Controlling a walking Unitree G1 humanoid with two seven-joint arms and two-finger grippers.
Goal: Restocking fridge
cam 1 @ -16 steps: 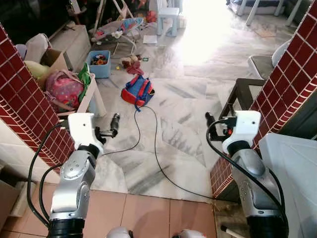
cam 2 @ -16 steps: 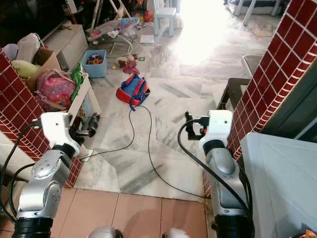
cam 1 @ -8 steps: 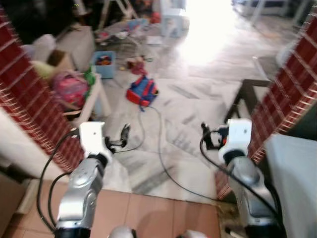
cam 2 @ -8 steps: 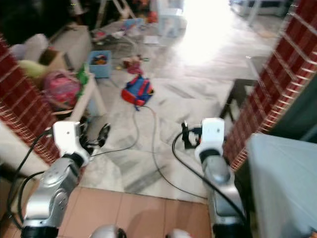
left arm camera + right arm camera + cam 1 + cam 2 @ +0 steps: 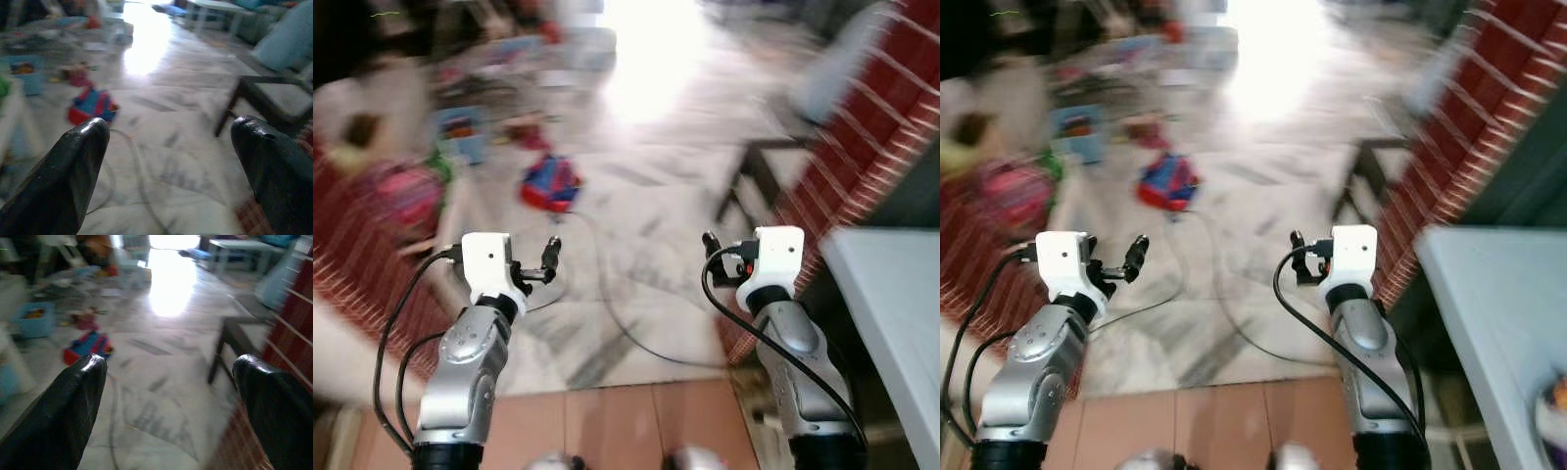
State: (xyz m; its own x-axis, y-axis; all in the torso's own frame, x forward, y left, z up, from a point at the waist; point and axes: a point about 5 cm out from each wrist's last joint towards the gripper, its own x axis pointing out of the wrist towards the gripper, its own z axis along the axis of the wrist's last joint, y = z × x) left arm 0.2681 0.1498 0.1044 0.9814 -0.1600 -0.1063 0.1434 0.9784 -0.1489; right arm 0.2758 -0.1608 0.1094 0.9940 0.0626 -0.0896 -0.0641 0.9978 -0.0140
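Observation:
Both arms are held up in front of me over a marble floor. My left gripper (image 5: pixel 551 257) is open with nothing between its fingers, and the left wrist view shows its two black fingertips (image 5: pixel 80 161) spread wide over the floor. My right gripper (image 5: pixel 710 245) is also open and empty, its fingertips (image 5: pixel 83 391) wide apart in the right wrist view. The background is blurred. A pale flat surface (image 5: pixel 891 304) comes in at the right edge, with something small and colourful (image 5: pixel 1555 397) on it.
A red-tiled pillar (image 5: pixel 871 137) stands close on the right, another (image 5: pixel 352 255) on the left. A black cable (image 5: pixel 607 304) snakes across the floor towards a blue and red backpack (image 5: pixel 551 183). A dark low table (image 5: pixel 773 162) stands ahead right. Toys and a pink bag (image 5: pixel 406 191) clutter the left.
The camera has swung to the right and the background has blurred. More of the pale surface on the right shows. Both arms keep the same pose, grippers open.

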